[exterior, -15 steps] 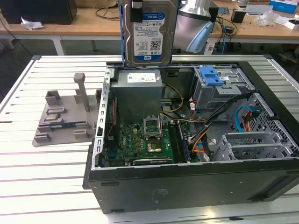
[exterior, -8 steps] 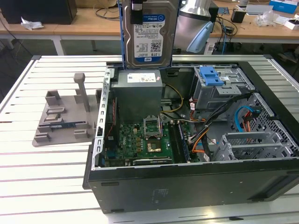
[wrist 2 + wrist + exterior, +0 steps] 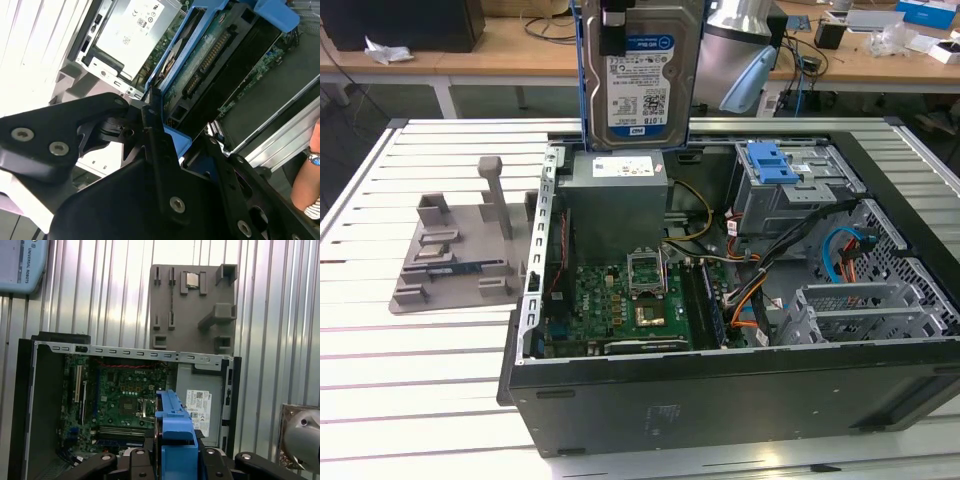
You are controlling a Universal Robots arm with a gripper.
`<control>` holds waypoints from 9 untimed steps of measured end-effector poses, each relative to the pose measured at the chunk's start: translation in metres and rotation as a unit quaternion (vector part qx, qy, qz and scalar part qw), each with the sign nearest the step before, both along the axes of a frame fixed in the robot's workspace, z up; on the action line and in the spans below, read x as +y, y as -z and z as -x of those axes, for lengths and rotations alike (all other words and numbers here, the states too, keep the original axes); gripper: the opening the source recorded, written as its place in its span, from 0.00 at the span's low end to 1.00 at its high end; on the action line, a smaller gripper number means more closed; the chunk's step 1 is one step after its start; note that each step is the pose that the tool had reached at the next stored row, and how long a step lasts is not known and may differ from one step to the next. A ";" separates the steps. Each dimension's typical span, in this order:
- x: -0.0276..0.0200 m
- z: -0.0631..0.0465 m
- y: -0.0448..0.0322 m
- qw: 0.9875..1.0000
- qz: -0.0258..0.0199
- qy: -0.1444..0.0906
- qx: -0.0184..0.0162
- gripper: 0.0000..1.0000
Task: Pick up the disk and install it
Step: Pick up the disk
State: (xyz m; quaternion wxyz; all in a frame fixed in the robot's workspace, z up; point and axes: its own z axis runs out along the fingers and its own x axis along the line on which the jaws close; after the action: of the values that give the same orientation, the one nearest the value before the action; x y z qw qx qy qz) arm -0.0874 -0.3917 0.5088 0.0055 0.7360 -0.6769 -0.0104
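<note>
1. Looking at the exterior view, we see the disk [image 3: 642,75] hanging upright with its label facing the camera, the jaws gripping it at its upper end. Straight below the jaws sits the grey power-supply box [image 3: 617,195] inside the open computer case [image 3: 720,405]. We cannot tell whether the disk's lower edge touches that box. The blue latch [image 3: 775,163] lies lower, toward the exterior view's right of the jaws. A grey fixture [image 3: 460,250] rests on the slatted tabletop [image 3: 420,390], toward the exterior view's left of them.
2. In the second wrist view the jaws are closed on the disk [image 3: 205,65], with the black fingers [image 3: 159,150] pressed against its blue carrier rail and its green circuit board showing. Beyond the jaws is the power-supply box [image 3: 132,27]. A person's forearm [image 3: 306,182] is off to one side, outside the case.
3. In the first wrist view the disk's blue rail [image 3: 175,432] sits clamped between the jaws. Past them we see the motherboard [image 3: 125,395] in the case [image 3: 27,405], and farther on the fixture [image 3: 192,305] on the tabletop [image 3: 100,290].
</note>
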 end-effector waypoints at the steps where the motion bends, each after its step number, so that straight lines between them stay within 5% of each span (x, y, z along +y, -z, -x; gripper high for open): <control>1: -0.0002 0.000 0.0004 1.000 0.000 0.000 0.000 0.37; 9: -0.0019 0.000 0.0021 1.000 0.000 0.000 0.000 0.37</control>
State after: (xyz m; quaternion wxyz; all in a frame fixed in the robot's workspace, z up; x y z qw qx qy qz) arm -0.0871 -0.3936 0.5067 0.0054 0.7360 -0.6769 -0.0104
